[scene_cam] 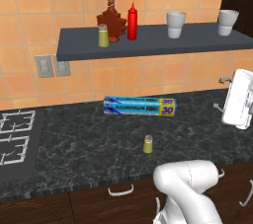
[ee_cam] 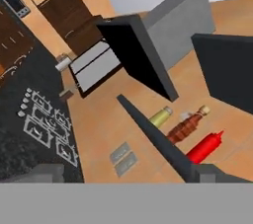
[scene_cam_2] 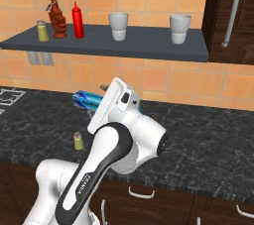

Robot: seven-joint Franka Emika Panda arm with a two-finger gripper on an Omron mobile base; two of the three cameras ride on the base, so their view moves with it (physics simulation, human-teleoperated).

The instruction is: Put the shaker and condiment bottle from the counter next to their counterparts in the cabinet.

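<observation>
your gripper [scene_cam: 225, 81] hangs wide open and empty; the condiment bottle [scene_cam: 132, 21] stands on the cabinet [scene_cam: 197, 43], while the shaker [scene_cam: 147, 144] sits on the counter [scene_cam: 74, 144].

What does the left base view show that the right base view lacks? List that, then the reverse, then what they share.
Left base: the foil box whole, label readable, and the stove grates laid out. Right base: a tall dark door with a long handle; the arm covers part of the box. Both: the counter shaker, and on the cabinet shelf a second shaker, the maple bottle, the red condiment bottle and two white cups.
</observation>
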